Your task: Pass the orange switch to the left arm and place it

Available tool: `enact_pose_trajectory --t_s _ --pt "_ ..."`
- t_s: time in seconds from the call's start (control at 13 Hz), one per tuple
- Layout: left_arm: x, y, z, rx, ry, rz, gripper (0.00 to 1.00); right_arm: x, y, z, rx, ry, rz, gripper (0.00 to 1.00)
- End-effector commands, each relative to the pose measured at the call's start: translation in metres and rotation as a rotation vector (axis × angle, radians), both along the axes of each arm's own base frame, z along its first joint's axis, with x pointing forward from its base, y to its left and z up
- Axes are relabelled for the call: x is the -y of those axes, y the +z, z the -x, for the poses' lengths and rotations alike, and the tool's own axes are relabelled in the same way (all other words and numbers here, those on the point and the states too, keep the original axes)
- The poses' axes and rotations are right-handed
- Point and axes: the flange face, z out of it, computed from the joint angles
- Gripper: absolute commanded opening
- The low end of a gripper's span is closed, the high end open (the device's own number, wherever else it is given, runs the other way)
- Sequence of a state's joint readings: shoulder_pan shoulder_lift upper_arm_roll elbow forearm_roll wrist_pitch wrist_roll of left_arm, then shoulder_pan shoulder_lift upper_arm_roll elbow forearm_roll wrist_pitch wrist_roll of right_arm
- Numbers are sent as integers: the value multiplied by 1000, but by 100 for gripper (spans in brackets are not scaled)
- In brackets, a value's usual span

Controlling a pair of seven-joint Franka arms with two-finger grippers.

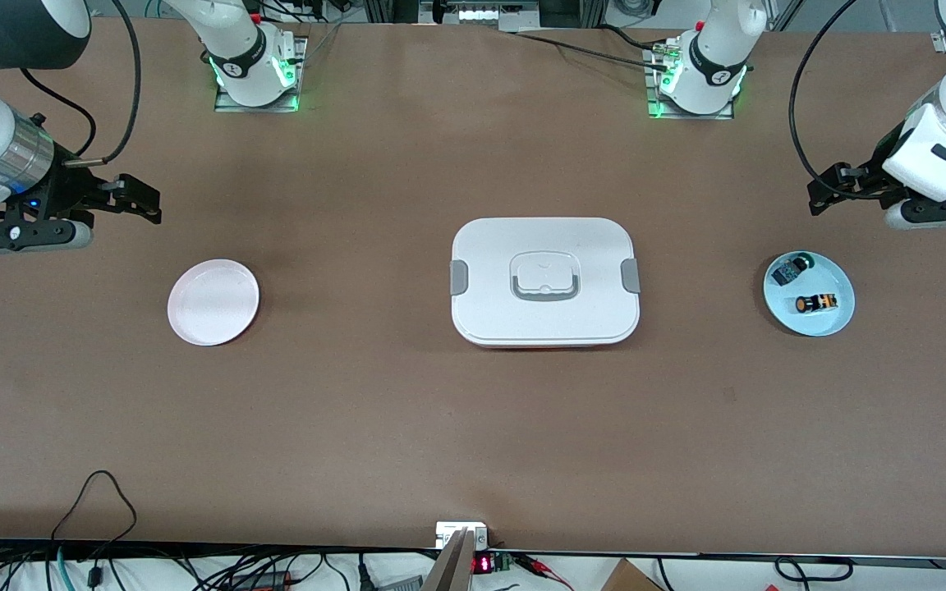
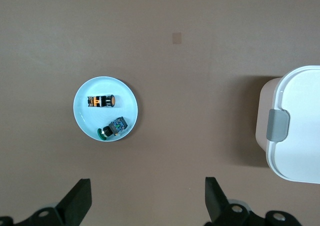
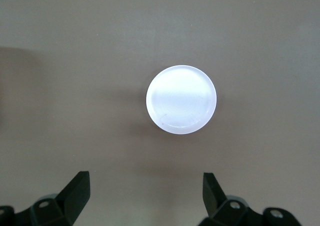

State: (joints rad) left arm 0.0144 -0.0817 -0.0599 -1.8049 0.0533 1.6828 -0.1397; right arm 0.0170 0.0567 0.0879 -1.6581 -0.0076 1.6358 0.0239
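Observation:
The orange switch lies on its side on a small light-blue plate toward the left arm's end of the table. It also shows in the left wrist view, on that plate. My left gripper hangs open and empty over bare table beside that plate; its jaws stand wide apart in the left wrist view. The white box stands closed at mid-table, and its end shows in the left wrist view. My right gripper is open and empty over the table at the right arm's end; it also shows in the right wrist view.
A small black part with a green cap shares the blue plate. An empty white round plate sits toward the right arm's end. Cables and a small device line the table edge nearest the camera.

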Motion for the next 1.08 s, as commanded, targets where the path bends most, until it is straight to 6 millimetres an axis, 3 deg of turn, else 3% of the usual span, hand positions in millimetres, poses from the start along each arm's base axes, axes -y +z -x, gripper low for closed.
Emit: enact_pose_trajectory --t_s 0.0,0.23,0.46,1.0 --pt "-1 7 -7 0 -10 29 100 -1 7 -1 -1 -5 -14 100" --pt "0 8 -11 6 -11 39 100 0 8 0 -2 -3 -14 100" --pt "2 12 -30 13 -15 44 100 -2 12 0 13 4 -15 100" --pt "4 10 -28 -9 -10 65 100 -2 13 2 7 6 -18 100"
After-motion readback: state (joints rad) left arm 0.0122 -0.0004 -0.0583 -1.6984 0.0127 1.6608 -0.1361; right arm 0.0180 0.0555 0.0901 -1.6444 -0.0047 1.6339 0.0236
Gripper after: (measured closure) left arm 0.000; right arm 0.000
